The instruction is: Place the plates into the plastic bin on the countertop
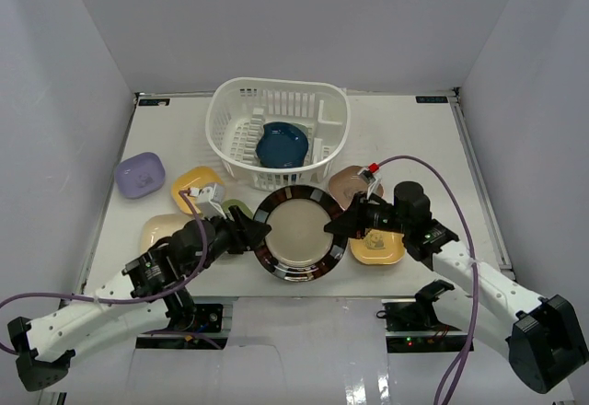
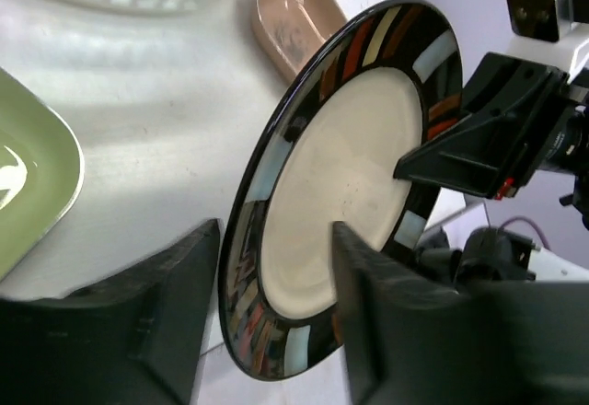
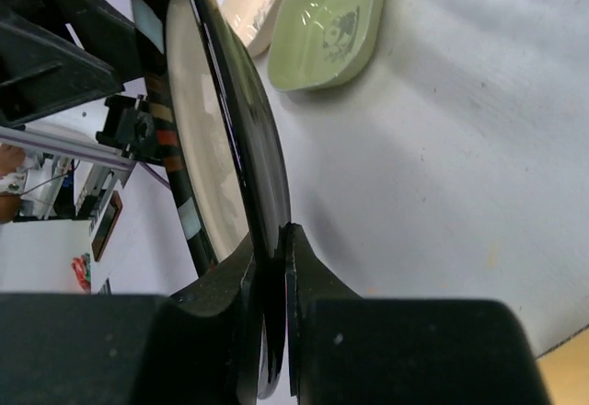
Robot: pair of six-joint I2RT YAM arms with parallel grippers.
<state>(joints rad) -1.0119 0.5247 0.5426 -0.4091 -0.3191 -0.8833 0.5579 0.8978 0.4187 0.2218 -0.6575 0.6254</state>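
The large plate [image 1: 299, 233], dark patterned rim and beige centre, is tilted up off the countertop [image 1: 433, 147] near its front edge. My right gripper [image 1: 333, 225] is shut on the plate's right rim; the right wrist view shows both fingers [image 3: 313, 276] pinching the plate [image 3: 198, 138]. My left gripper [image 1: 260, 230] is open, its fingers [image 2: 184, 304] straddling the plate [image 2: 340, 175] at its left rim with gaps. The white bin [image 1: 276, 129] stands behind with a dark blue dish [image 1: 281, 144] inside.
Small dishes lie around the plate: lavender [image 1: 139, 174], yellow [image 1: 196, 184], cream [image 1: 164, 230] and green [image 1: 236, 208] to the left, brown [image 1: 350, 182] and a second yellow one [image 1: 377, 247] to the right. Grey walls enclose the table.
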